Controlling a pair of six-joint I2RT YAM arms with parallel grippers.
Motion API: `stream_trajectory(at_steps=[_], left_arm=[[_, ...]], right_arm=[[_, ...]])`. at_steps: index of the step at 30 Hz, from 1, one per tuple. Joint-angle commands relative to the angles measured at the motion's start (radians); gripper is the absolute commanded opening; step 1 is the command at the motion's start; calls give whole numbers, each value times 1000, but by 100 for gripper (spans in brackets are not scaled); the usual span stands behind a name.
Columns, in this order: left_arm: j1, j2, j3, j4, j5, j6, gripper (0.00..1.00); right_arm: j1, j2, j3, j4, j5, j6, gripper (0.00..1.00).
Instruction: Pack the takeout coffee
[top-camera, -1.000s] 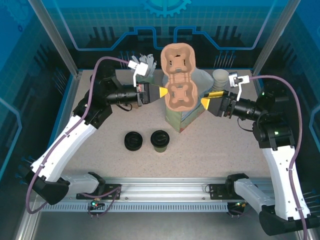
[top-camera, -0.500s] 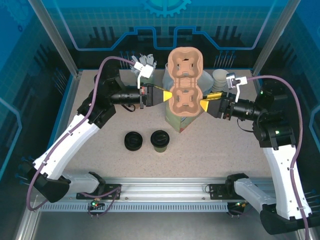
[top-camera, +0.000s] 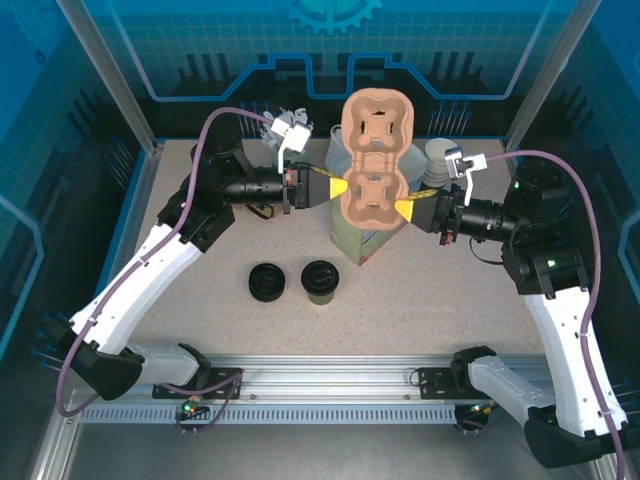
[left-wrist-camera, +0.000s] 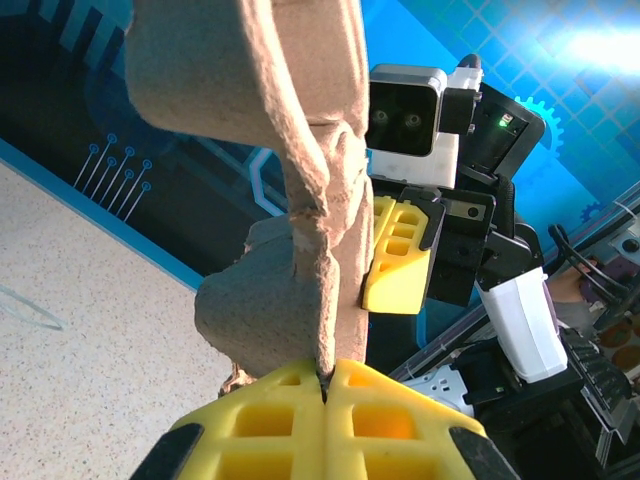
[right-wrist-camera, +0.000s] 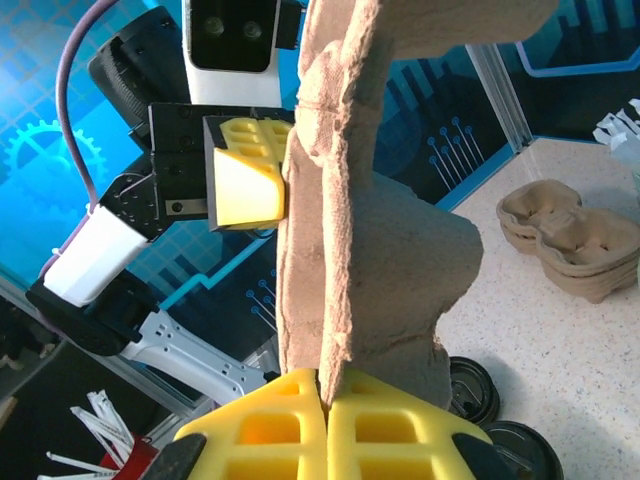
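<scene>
Standing upright, the takeout coffee (top-camera: 320, 279) shows olive sides, black lid.

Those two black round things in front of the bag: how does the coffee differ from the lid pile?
The coffee shows olive-green sides under its black lid; the lid pile is black all over. The coffee stands taller; the lid pile is low. The coffee sits nearer the bag; the lid pile lies to its left. Both rest on the table, round and black on top.
</scene>
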Motion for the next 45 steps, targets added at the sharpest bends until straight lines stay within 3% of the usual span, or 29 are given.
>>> stream_trajectory(at_steps=[1,2,7,14,23,33,45], left_arm=[[-9,7,34,-18,11,39,23],[-8,9,44,-39,5,50,33],[-9,3,113,-202,-70,167,57],[-16,-46,129,-296,-253,333,67],[-149,21,226,-466,-508,644,71],[-225,151,330,-670,-546,902,66],[-267,218,313,-756,-631,1014,65]], right_arm=[[24,-22,13,-2,33,-12,0],[23,-25,14,-14,51,-18,0],[23,-28,32,-111,125,-46,0],[22,4,114,-376,229,-104,0],[44,72,184,-604,242,-90,0],[170,148,221,-737,316,-125,0],[238,178,215,-755,343,-139,0]])
